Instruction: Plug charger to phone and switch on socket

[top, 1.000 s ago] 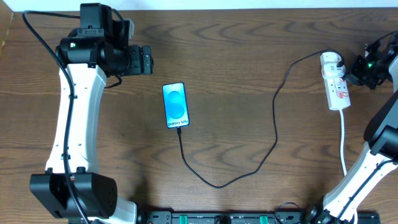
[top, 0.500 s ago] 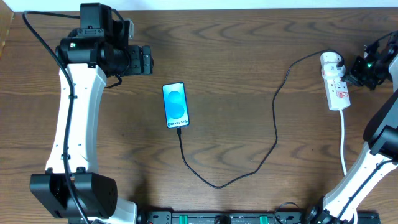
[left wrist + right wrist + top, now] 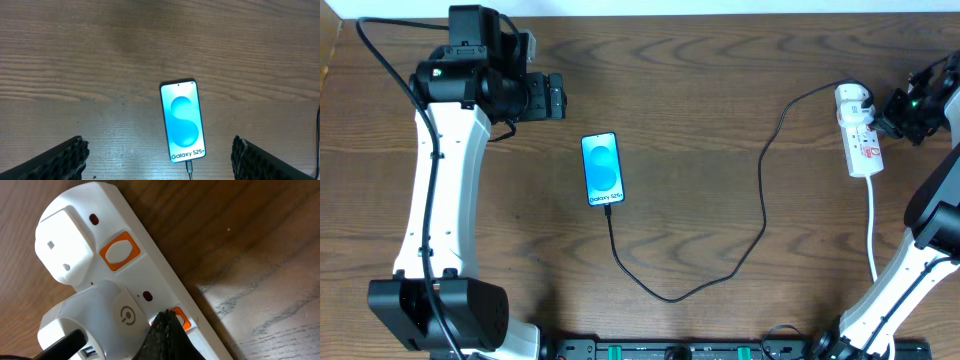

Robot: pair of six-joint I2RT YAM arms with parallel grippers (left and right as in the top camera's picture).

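I judge the first half done: the charger (image 3: 760, 215), a thin black rubbery line, runs into the near end of the phone (image 3: 602, 169), a flat glossy slab left of the middle of the bench (image 3: 720, 100). The switch is left. The socket (image 3: 861, 135), a hard white plastic strip by the far right corner, has my right tool (image 3: 166, 324), seemingly pressed together, at an orange-framed rocker (image 3: 182, 320); on or off I cannot tell. My left tool (image 3: 557, 97) hangs spread above the phone.

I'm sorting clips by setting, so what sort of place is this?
Probably a robot test bench in a lab or workshop. Two white robot arms stand at the near edge of a wood-grain table, which has a phone, a charger and a socket laid out as task props.
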